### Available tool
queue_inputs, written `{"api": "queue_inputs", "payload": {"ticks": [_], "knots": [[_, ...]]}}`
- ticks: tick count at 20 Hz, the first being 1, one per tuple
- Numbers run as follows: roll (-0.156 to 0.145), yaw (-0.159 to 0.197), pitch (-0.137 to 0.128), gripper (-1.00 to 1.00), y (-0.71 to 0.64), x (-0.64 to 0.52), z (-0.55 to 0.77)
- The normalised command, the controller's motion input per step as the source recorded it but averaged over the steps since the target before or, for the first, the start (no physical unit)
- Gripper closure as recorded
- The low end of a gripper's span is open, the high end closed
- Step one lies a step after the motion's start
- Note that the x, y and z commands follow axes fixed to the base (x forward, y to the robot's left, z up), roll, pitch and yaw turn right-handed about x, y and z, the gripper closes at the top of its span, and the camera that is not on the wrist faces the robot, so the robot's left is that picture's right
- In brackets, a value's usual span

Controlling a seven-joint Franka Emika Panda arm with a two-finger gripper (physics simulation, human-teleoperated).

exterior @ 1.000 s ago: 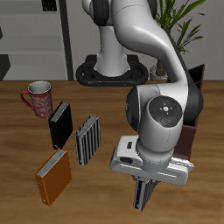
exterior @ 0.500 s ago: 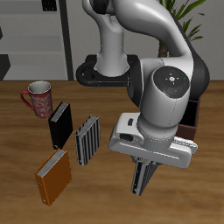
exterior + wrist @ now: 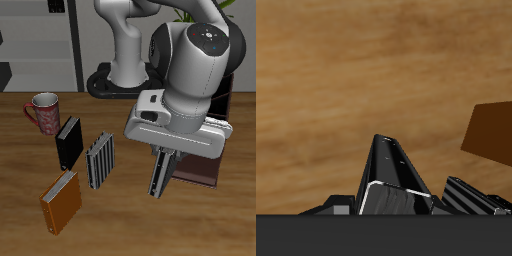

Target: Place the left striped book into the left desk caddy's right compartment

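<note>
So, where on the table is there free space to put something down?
Bare wood shows between the orange book and the striped book held in the gripper, toward the table's front edge. It is crowded farther back, where the mug, black book and other striped book stand close. The desk caddy is largely hidden behind the arm.

My own wrist and arm hid most of the left desk caddy (image 3: 203, 171) in the exterior view, my fingers (image 3: 471, 194) were cut off at the wrist picture's edge, and the left striped book (image 3: 160, 173) showed there only as a dark foreshortened spine.
</note>
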Motion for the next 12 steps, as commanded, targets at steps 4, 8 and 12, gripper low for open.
{"api": "queue_inputs", "payload": {"ticks": [4,8,12], "knots": [[-0.020,0.139,-0.127,1.00,-0.05,-0.46,0.58],[-0.025,0.055,-0.093,1.00,-0.08,-0.51,0.50],[-0.007,0.048,-0.053,1.00,0.04,-0.48,0.33]]}}
